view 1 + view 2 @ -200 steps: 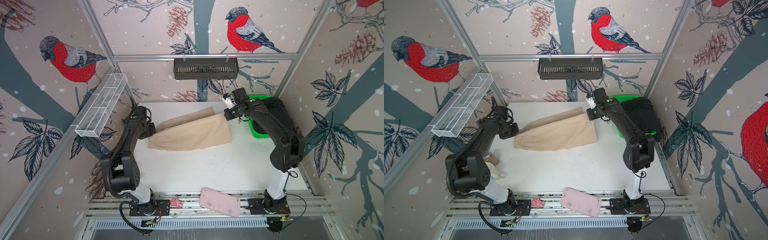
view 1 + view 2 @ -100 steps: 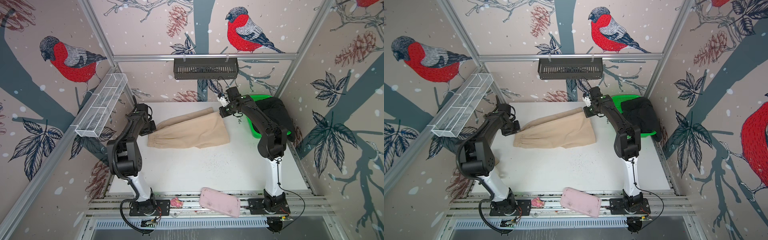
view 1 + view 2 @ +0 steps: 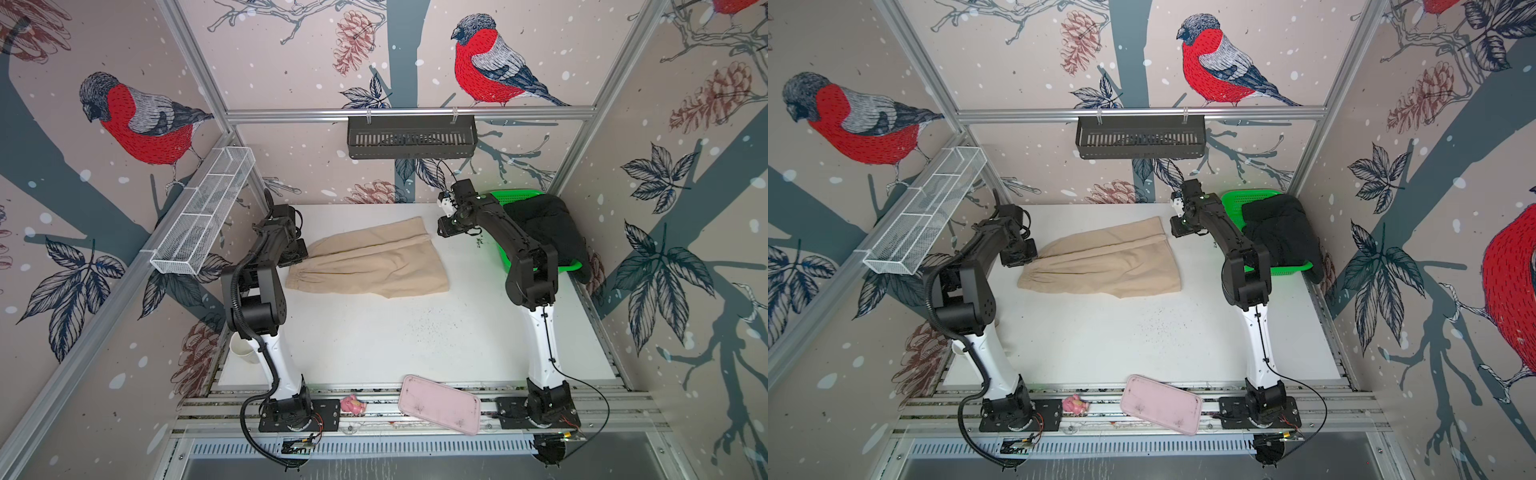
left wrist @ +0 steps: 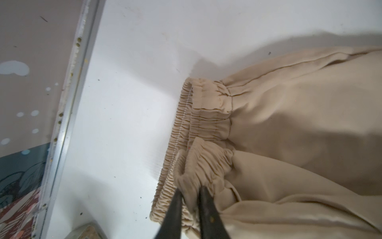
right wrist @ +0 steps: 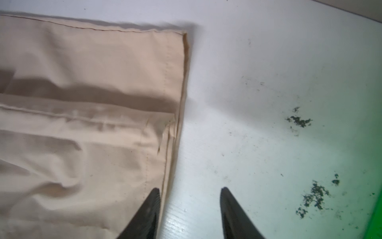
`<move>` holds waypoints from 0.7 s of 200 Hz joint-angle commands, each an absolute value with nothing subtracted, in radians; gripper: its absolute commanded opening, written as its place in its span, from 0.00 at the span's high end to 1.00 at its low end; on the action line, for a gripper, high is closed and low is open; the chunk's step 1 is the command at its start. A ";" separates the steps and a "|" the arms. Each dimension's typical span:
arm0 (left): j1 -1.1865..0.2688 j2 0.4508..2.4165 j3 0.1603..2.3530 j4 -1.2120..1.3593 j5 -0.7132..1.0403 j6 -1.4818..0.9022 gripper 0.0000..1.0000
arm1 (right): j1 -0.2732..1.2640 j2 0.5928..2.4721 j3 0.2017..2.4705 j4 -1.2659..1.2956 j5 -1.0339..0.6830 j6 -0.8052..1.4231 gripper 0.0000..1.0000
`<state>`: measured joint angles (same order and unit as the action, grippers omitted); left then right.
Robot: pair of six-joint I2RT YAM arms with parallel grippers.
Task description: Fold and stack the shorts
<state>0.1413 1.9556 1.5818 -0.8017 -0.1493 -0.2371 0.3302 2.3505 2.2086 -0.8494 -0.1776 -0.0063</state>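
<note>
Bird-and-pinecone wallpaper closes round the white table [image 3: 374,332] on three sides. In both top views we see the beige shorts [image 3: 370,259] lying flat on the far half of the table, between the centre and 12 o'clock. The gathered waistband points to 9 o'clock and the leg hems to 3 o'clock.

The left gripper [image 3: 300,252] sits at the waistband's 11 o'clock corner. In the left wrist view its jaws stand close together, and a bunched fold of the elastic waistband is pinched between the two dark fingers [image 4: 175,207] and drawn up off the layer beneath.

The right gripper [image 3: 442,228] hangs just off the hem end of the beige shorts, toward 1 o'clock. In the right wrist view its jaws are spread well apart with nothing between them. One of its fingers [image 5: 148,207] is over the stitched hem edge and the other is over bare, speckled table.

The black shorts [image 3: 548,232] lie heaped in the green basket [image 3: 515,193] at the table's 2 o'clock corner and spill over its rim toward 3 o'clock.

A pink tray [image 3: 438,403] rests on the rails at 6 o'clock.
</note>
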 commanded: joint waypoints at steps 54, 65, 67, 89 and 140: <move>0.142 1.902 1.658 -0.792 -0.158 -0.248 0.03 | 0.328 2.149 1.853 -0.652 -0.247 0.031 0.27; 0.143 1.881 1.654 -0.790 -0.162 -0.248 0.03 | 0.329 2.108 1.748 -0.607 -0.253 0.054 0.26; 0.143 1.876 1.654 -0.791 -0.162 -0.247 0.03 | 0.330 2.101 1.729 -0.597 -0.257 0.059 0.26; 0.143 1.839 1.639 -0.805 -0.177 -0.247 0.03 | 0.341 2.049 1.552 -0.505 -0.322 0.099 0.24; 0.150 1.780 1.575 -0.793 -0.160 -0.247 0.03 | 0.363 2.026 1.379 -0.372 -0.346 0.161 0.23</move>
